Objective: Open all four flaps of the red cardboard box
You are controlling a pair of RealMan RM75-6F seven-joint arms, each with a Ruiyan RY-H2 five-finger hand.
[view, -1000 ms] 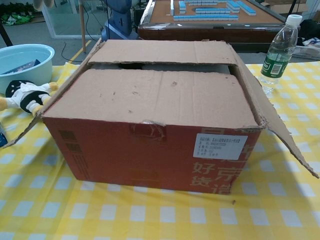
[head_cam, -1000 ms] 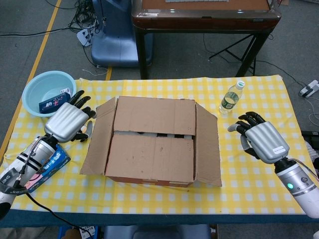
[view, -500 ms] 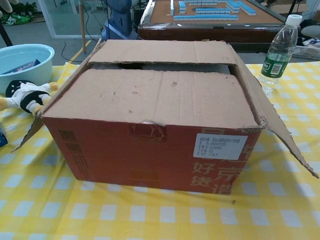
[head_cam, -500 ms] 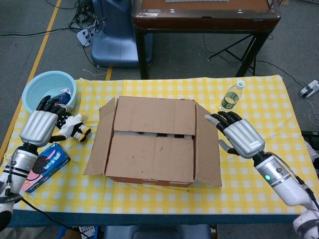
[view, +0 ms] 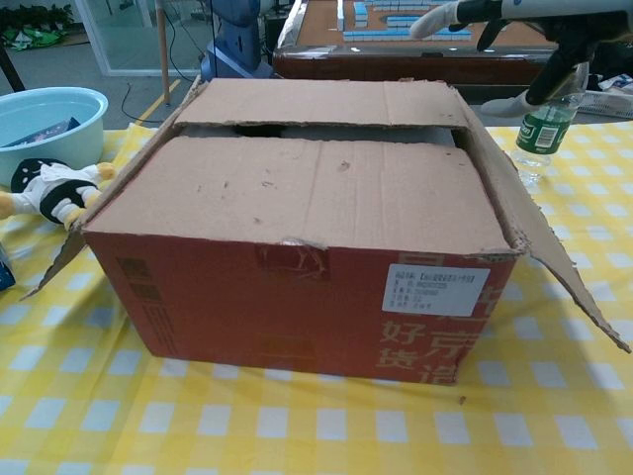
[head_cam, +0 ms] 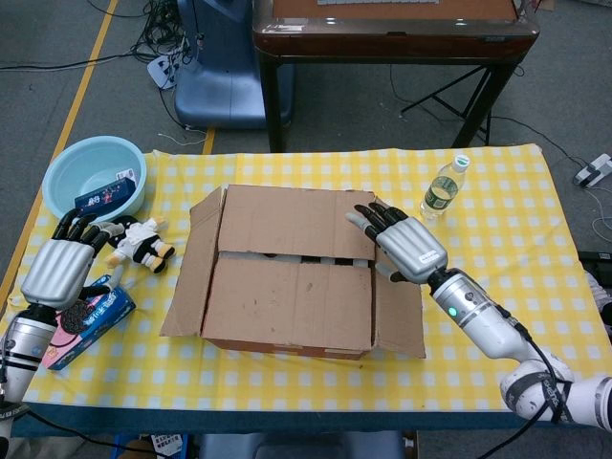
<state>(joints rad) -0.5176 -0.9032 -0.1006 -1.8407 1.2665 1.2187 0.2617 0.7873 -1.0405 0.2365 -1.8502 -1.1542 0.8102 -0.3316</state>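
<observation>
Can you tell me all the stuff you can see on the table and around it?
red cardboard box: one, red with brown flaps, middle of the table; side flaps out, two long flaps flat
tablecloth: one, yellow and white checks, covers the table
basin: one, light blue, far left corner, packet inside
plush toy: one, black and white, left of the box
snack pack: one, blue, left edge
water bottle: one, clear with green label, right of the box
left hand: one, silver, at the left edge
right hand: one, silver, over the box's right side
</observation>
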